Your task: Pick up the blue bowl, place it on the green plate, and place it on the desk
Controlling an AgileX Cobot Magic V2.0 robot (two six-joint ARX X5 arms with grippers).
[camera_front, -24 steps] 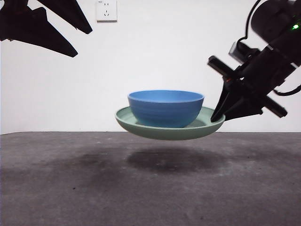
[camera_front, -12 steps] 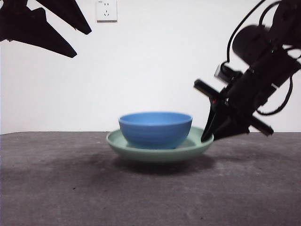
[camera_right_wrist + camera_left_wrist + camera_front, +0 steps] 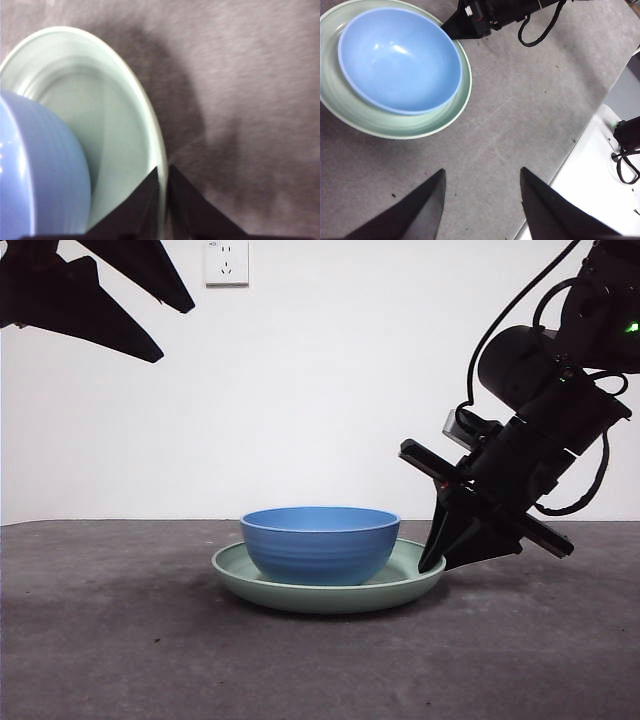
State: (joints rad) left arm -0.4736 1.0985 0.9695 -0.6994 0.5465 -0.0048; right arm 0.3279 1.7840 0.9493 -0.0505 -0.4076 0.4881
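Round medium-blue ribbed bowl [image 3: 320, 543] in wide pale sage-green plate [image 3: 400, 586], now lowered onto dark grey-brown desk [image 3: 120, 640].
Right gripper [image 3: 432, 562] pinches plate's right rim; left gripper [image 3: 481, 181] spread, empty, high.

Blue bowl [image 3: 319, 543] in green plate [image 3: 330, 589] on desk [image 3: 150, 640], tool [image 3: 432, 562] at rim.

The bowl [image 3: 318, 544] sits in the plate [image 3: 405, 585], which rests on the desk [image 3: 150, 640]. The right claw [image 3: 432, 562] pinches the plate's right rim; the left claw [image 3: 481, 195] hangs well apart, above.
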